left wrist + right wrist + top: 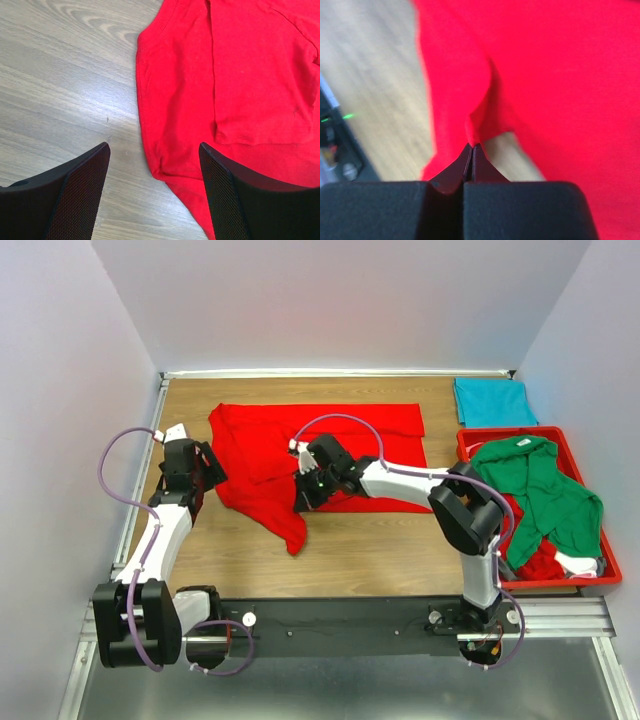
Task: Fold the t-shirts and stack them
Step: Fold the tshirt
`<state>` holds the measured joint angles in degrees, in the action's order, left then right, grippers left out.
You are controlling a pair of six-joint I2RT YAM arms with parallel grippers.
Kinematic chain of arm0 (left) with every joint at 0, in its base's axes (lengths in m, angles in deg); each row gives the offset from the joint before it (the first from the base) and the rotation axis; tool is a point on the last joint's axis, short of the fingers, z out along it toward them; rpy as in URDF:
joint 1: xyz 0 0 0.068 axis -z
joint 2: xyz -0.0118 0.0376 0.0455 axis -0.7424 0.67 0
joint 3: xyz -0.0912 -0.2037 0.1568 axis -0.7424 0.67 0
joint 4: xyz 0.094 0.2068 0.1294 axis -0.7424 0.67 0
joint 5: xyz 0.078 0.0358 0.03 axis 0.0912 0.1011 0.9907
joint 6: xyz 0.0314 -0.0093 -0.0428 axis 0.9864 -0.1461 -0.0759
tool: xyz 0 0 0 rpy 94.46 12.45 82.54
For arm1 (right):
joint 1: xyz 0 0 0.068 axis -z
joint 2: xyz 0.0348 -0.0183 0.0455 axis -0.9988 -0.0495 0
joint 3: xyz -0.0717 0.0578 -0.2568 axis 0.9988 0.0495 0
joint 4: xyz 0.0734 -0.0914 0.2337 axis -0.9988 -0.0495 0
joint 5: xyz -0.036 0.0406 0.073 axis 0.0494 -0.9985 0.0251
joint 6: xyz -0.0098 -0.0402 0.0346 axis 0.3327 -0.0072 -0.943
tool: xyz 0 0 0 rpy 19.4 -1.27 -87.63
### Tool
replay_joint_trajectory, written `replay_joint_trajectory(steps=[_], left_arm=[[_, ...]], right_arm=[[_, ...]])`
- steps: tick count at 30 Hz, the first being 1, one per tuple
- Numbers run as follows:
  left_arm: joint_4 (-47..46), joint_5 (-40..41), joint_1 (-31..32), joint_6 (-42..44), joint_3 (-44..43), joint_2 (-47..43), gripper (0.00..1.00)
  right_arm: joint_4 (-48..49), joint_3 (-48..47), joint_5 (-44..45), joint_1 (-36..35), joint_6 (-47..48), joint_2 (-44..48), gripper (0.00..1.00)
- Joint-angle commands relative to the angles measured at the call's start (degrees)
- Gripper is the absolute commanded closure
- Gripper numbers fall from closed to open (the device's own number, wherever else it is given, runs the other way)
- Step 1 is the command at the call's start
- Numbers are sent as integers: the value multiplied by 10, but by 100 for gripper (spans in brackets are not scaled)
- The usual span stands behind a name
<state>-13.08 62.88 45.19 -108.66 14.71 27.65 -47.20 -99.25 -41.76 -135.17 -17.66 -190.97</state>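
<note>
My right claw (471, 149) is pinched shut on a raised fold of the red t-shirt (345, 435) spread mid-tabletop (390, 540), I judge to carry that edge over, while my left claw (152, 155) hangs spread above the shirt's left hem, ready to help.

The red t-shirt (370, 435) and teal shirt (493, 402) are plain, green shirt (545, 495) perhaps white-labelled, table (380, 550) wood-grained.

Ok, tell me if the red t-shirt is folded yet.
Mostly spread: red t-shirt lies flat on the table, one flap doubled over.
</note>
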Motion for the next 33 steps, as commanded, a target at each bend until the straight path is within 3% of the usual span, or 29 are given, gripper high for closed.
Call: replay_joint_trajectory(steps=[1,17,20,25,29,33], left_arm=[[-9,-8,-12,0,-3,2,20],[-2,-3,-61,-13,-1,-5,21],[-2,-4,-62,-12,-1,-6,21],[-2,-11,-62,-8,0,-2,21],[4,-11,-62,-7,5,1,21],[18,-25,-61,-12,5,6,21]], right_arm=[[6,-23,-65,-29,-20,30,99],[7,-141,-119,-175,-74,-73,97],[7,-153,-130,-187,-77,-92,86],[5,-139,-143,-196,-73,-79,76],[-1,-71,-49,-184,-62,-2,58],[-20,29,56,-106,-81,92,48]])
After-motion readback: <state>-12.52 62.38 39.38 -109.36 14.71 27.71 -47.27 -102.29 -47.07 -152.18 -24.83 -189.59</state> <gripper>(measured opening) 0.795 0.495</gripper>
